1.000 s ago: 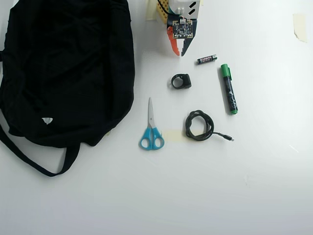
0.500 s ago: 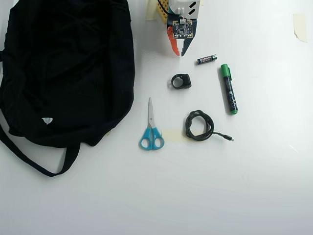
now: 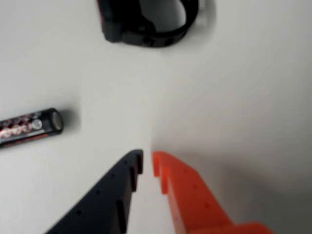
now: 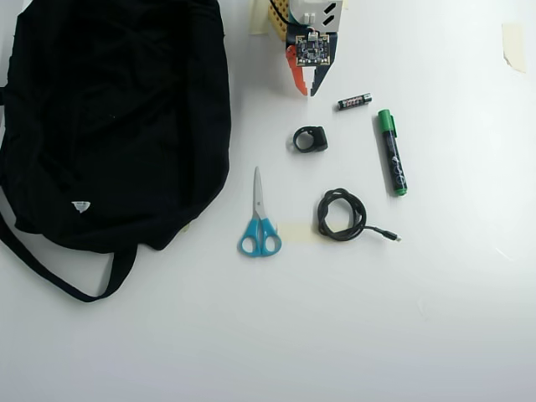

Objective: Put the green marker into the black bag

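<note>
Overhead view: the reach has not begun, and the marker lies off to the right

Overhead view, read from the left, gives you the black bag (image 4: 109,117) filling the upper-left of the table (image 4: 435,318), its strap looping down below it. To its right lie the blue-handled scissors (image 4: 259,226), then a small black ring-shaped piece (image 4: 310,139), then a coiled black cable (image 4: 342,215). Your gripper (image 4: 306,89) hangs near the top edge, above the ring piece, with a small battery (image 4: 354,101) just to its right. Further right still lies the green marker (image 4: 391,152), running top to bottom, cap toward the top, untouched and well apart from the bag.

You are at the very start, I judge: nothing is held, and the marker is yet to be approached. Next you need to swing right past the battery, turn the jaws across the barrel, and come down on its middle.

Wrist view shows the black and orange fingers (image 3: 181,195) almost together, only a thin gap at the tips, empty, pointing toward the ring piece (image 3: 148,22), with the battery (image 3: 31,126) at left. You will have to spread them before descending.
</note>
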